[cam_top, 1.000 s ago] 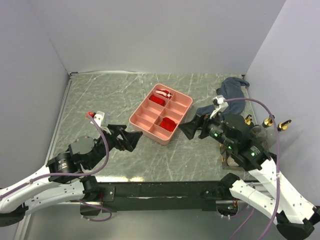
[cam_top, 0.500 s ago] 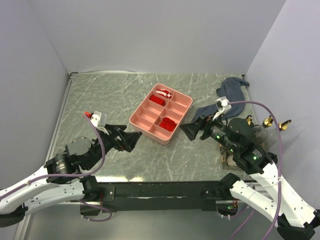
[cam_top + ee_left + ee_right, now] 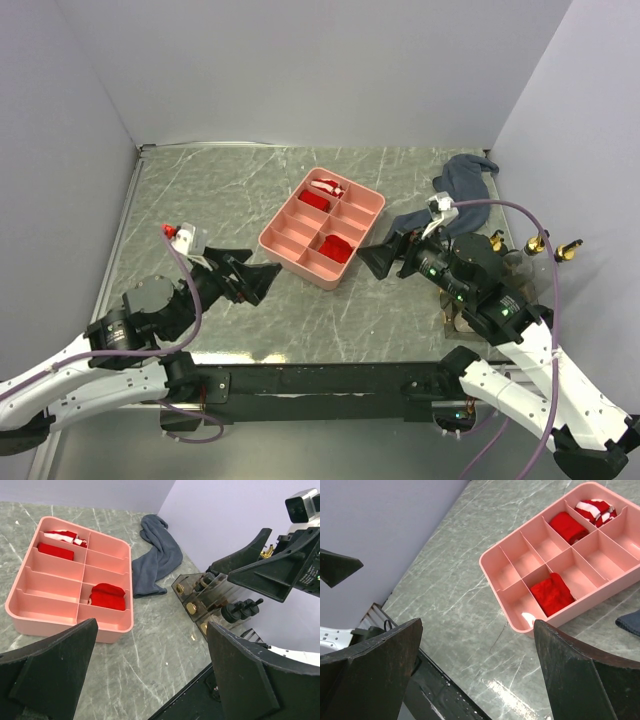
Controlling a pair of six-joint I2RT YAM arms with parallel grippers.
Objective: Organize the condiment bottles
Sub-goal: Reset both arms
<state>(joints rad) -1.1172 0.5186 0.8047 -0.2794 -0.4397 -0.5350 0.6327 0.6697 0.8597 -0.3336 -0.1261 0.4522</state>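
Observation:
The condiment bottles (image 3: 535, 244) stand at the table's right edge, mostly hidden behind my right arm; only gold spouts show in the top view. In the left wrist view they stand in a clear stepped rack (image 3: 200, 596), with gold caps and a black-capped bottle (image 3: 239, 610) showing. My left gripper (image 3: 256, 281) is open and empty, high over the table left of the pink tray; it also shows in the left wrist view (image 3: 152, 626). My right gripper (image 3: 384, 259) is open and empty right of the tray, in front of the bottles; it also shows in the right wrist view (image 3: 478, 625).
A pink divided tray (image 3: 281, 221) with red cloth pieces lies mid-table, also seen by the left wrist (image 3: 30, 612) and the right wrist (image 3: 512, 622). A blue-grey cloth (image 3: 462, 181) lies at the back right. Walls close the left, back and right sides.
My left arm has drawn back slightly to the left, its gripper still open. My right gripper has barely moved.

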